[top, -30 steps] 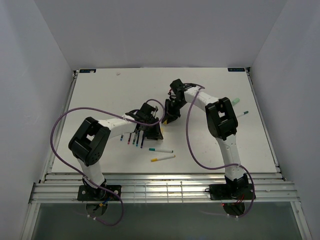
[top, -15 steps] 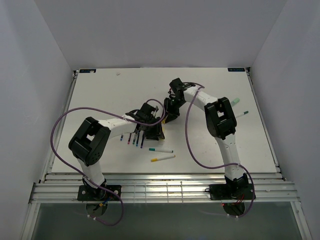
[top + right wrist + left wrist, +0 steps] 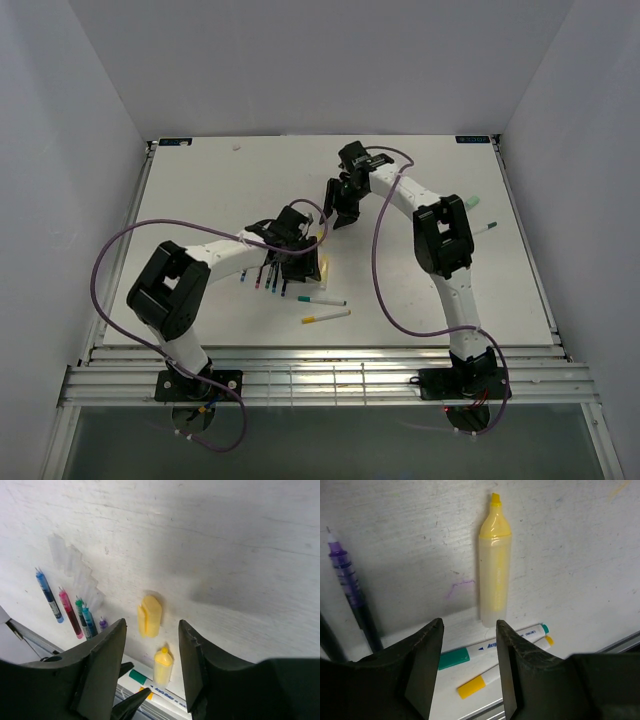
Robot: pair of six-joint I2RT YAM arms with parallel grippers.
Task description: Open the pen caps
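Note:
A yellow highlighter (image 3: 495,575) lies uncapped on the table, tip pointing away, just beyond my open, empty left gripper (image 3: 469,625). It also shows in the top view (image 3: 326,268) beside the left gripper (image 3: 302,262). Its yellow cap (image 3: 150,615) lies loose on the table below my open, empty right gripper (image 3: 151,625), which hovers further back (image 3: 340,208). Two slim white pens, one with a green cap (image 3: 452,658) and one with a yellow cap (image 3: 472,686), lie near the front edge. Several uncapped dark pens (image 3: 70,612) lie in a row with clear caps (image 3: 75,565) behind them.
A pale-green highlighter (image 3: 471,203) and a slim pen (image 3: 484,229) lie at the right of the table, beside the right arm. A purple pen (image 3: 345,575) lies left of the yellow highlighter. The table's metal front rail (image 3: 320,350) runs close to the white pens.
The two grippers were close together. The right gripper has lifted back and away, and the yellow highlighter and its cap now lie apart on the table. The left arm's elbow shifted left.

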